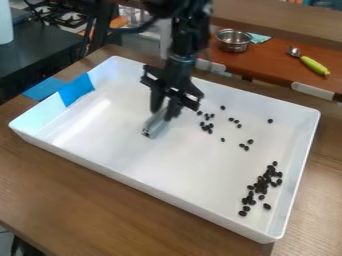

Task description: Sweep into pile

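My pincer (165,110) pinches a grey tool (155,125); I'd keep it low behind nearby black beans (210,125), sweeping gently toward the farther cluster (260,188).

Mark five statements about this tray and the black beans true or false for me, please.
1. The gripper holds a gray tool inside the white tray. True.
2. The black beans are all gathered into one pile. False: many cluster near one end of the tray, but others lie scattered between there and the gripper.
3. Blue tape runs over the tray's rim. True.
4. The metal bowl sits inside the tray. False: the bowl is on the reddish-brown counter behind it.
5. The spoon on that counter has a red handle. False: its handle is yellow-green.
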You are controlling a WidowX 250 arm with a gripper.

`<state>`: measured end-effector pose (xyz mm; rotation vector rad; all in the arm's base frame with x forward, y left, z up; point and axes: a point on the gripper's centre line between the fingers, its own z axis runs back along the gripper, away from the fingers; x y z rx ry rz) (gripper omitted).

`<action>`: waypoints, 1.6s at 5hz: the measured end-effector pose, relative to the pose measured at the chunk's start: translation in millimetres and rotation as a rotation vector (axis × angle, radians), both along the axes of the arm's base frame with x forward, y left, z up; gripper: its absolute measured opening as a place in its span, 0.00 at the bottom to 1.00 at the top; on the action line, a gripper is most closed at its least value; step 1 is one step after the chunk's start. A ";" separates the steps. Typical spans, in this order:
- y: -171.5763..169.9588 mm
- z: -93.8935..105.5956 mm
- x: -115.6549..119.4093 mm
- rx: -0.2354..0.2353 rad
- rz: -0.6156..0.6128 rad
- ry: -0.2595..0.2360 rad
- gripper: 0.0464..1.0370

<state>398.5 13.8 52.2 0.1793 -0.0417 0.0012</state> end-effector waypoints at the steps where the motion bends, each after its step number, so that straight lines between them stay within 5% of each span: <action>1: -34.0 -0.5 4.6 -0.004 -0.046 -0.003 0.29; 4: -79.6 -2.6 16.2 -0.019 -0.108 -0.009 0.29; 8: -121.9 -2.7 -11.0 -0.042 -0.268 0.006 0.29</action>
